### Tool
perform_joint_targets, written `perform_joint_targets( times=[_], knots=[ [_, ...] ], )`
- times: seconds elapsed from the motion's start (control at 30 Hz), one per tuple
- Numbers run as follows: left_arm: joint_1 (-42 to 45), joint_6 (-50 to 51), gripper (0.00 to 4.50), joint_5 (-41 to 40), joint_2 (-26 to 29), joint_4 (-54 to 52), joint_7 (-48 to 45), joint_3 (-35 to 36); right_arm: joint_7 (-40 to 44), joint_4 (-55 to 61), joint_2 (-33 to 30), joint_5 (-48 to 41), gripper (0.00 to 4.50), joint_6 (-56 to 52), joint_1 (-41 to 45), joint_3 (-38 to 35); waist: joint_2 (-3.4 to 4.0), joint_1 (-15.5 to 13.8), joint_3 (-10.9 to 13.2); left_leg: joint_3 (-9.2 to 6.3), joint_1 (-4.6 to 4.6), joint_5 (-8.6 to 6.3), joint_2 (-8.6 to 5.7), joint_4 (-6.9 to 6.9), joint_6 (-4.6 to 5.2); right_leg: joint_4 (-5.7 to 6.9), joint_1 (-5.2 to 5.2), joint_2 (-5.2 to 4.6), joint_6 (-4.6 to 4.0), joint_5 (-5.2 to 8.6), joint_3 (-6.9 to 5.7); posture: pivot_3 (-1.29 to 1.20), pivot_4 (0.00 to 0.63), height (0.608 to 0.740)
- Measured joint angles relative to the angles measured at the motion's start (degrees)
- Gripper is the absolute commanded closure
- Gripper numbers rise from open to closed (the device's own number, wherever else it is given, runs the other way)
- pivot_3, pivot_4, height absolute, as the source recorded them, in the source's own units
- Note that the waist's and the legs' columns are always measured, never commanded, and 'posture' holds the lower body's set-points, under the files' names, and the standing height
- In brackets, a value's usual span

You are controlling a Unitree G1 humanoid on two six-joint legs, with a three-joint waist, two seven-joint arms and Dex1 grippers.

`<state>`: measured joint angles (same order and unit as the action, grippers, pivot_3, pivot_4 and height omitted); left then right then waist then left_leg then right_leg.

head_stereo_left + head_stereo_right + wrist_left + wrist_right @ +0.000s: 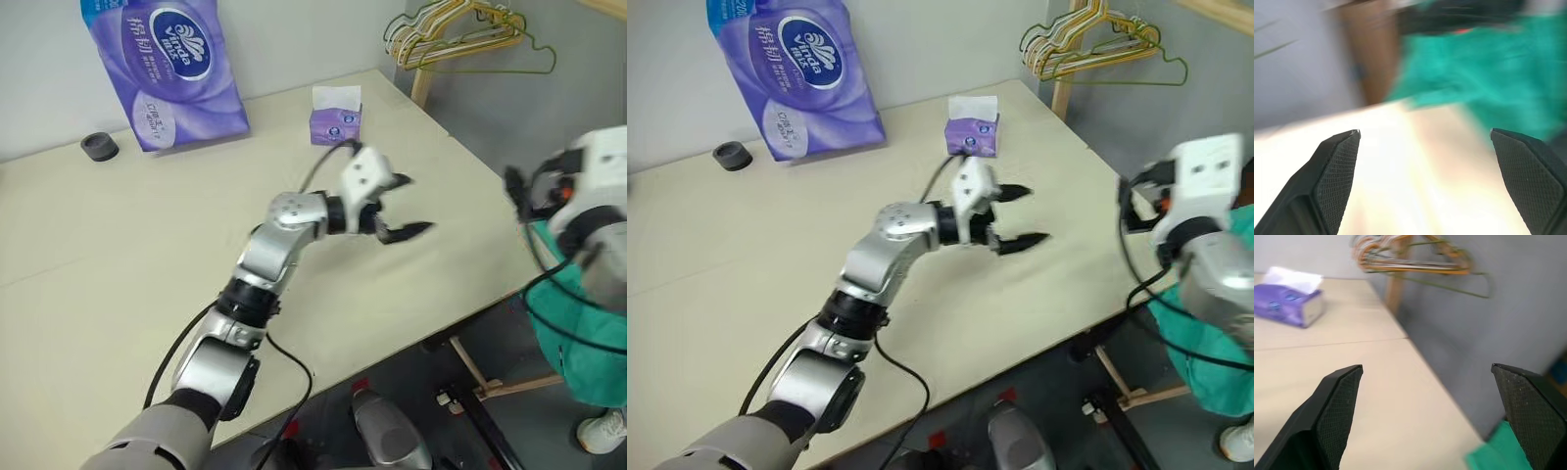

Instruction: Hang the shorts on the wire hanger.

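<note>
The teal-green shorts [580,343] sit past the table's right edge, lower than the tabletop and partly hidden behind my right arm; the left wrist view shows them blurred [1474,63]. The thin olive-green wire hanger [537,61] hangs at the far right with a bunch of other hangers, and appears again as the wire hanger [1462,288] in the right wrist view. My left gripper [416,204] hovers open and empty over the table's right half, pointing toward the shorts. My right gripper [1426,367] is open and empty near the table's right edge, facing the hanger.
A large purple tissue pack [167,69], a small purple tissue box [336,116] and a black round cap [99,147] stand along the back of the cream table [118,255]. Pale hangers [451,34] hang on a wooden post [423,88]. A white shoe [602,431] shows on the floor.
</note>
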<state>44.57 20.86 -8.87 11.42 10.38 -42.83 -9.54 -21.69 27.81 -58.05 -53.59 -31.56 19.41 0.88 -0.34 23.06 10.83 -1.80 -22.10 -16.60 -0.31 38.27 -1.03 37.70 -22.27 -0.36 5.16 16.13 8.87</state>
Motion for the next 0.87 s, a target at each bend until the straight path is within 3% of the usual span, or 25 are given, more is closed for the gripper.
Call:
perform_joint_targets(
  times=[0.07, 0.2, 0.4, 0.63, 0.87],
  knots=[
    [-5.8, 1.7, 0.00, 1.2, 0.4, -1.7, 7.8, 4.4, 6.8, -5.4, 7.9, 7.3, 0.01, 3.6, 2.0, 4.7, -0.11, -1.1, -0.3, -0.11, 0.08, 0.00, 0.00, 0.14, 0.00, 0.30, -0.01, -0.02, -0.04, -0.02, -0.08, -0.21, 0.087, 0.740],
    [-12.9, 2.6, 0.00, 4.2, 1.4, -3.2, 19.1, 10.0, 16.0, -13.4, 17.8, 17.0, 0.01, 8.2, 3.5, 10.1, -0.24, -5.2, -0.4, -0.55, -0.23, 0.04, -0.06, 0.68, -0.08, 0.75, -0.11, -0.06, -0.09, -0.05, -0.47, -0.16, 0.078, 0.740],
    [-18.7, 0.2, 0.00, 5.6, 2.8, -2.8, 31.4, 19.2, 24.4, -21.9, 28.3, 28.5, 0.01, 15.4, 4.8, 12.7, -0.82, -11.7, -1.9, -0.91, -0.34, 0.15, -0.21, 0.78, -0.27, 1.12, -0.28, -0.27, -0.11, -0.05, -0.83, -0.06, 0.057, 0.740],
    [-21.0, -1.8, 0.00, 3.2, 3.3, -1.2, 33.7, 24.5, 27.5, -29.5, 36.2, 35.5, 0.01, 20.0, 5.0, 10.0, -1.53, -17.4, -3.3, -1.48, -0.51, 0.50, -0.25, 0.78, -0.84, 1.17, -0.30, -0.47, -0.42, -0.24, -1.63, -0.02, 0.042, 0.740],
    [-21.2, -2.9, 0.00, 1.6, 3.2, -0.7, 33.4, 24.6, 29.1, -31.5, 40.4, 39.1, 0.01, 20.6, 4.8, 7.5, -1.53, -18.8, -4.2, -1.63, -0.36, 0.63, -0.25, 0.77, -0.83, 1.21, -0.08, -0.37, -0.55, -0.32, -1.77, 0.00, 0.039, 0.740]
  ],
)
